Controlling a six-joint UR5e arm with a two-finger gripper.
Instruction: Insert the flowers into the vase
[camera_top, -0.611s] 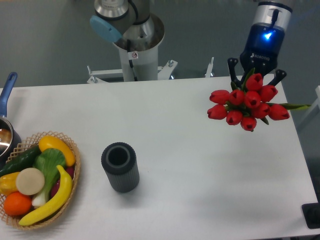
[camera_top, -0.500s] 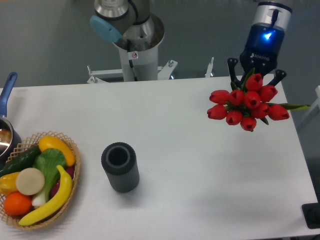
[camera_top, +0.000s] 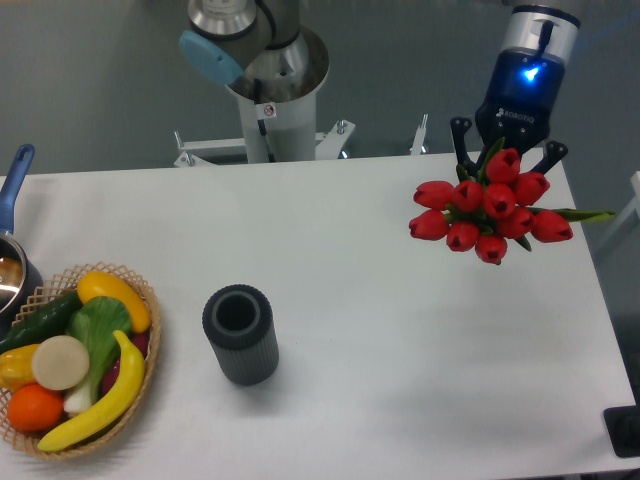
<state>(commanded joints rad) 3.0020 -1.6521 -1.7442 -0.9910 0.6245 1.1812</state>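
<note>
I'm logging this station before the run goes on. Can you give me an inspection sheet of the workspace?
Surface: white table, no spills seen.
Job's things: flowers held up at the far right; vase upright, mouth empty, left of centre.
Clutter: wicker basket of fruit and vegetables at the left edge; pot with a blue handle behind it.
Grippers: tool closed on the flower stems, blue light lit.
Cables: a black one at the arm base.
Surroundings: arm base behind the table; dark object at the lower right.
</note>
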